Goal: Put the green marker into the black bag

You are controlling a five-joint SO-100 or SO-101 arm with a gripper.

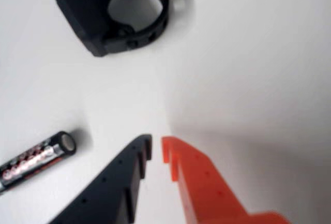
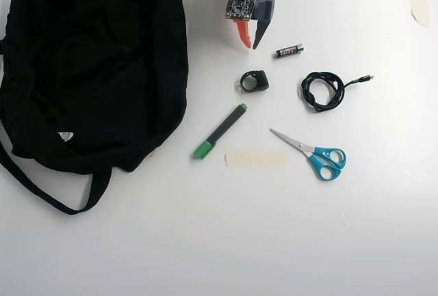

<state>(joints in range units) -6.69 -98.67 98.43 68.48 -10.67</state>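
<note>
The green marker point(image 2: 220, 130) lies flat on the white table in the overhead view, slanted, with its green cap at the lower left. It is out of the wrist view. The black bag point(image 2: 89, 63) fills the left of the overhead view, with its strap trailing to the lower left. My gripper point(image 2: 250, 45) is at the top centre, right of the bag and well above the marker, pointing down the picture. In the wrist view my gripper point(image 1: 156, 146) shows a black and an orange finger almost touching, with nothing between them.
A black ring-shaped part point(image 2: 254, 81) point(image 1: 119, 14) lies just ahead of the gripper. A small battery point(image 2: 289, 50) point(image 1: 36, 159) lies beside it. A coiled black cable point(image 2: 323, 89), blue-handled scissors point(image 2: 315, 154) and a strip of tape point(image 2: 255, 158) lie to the right.
</note>
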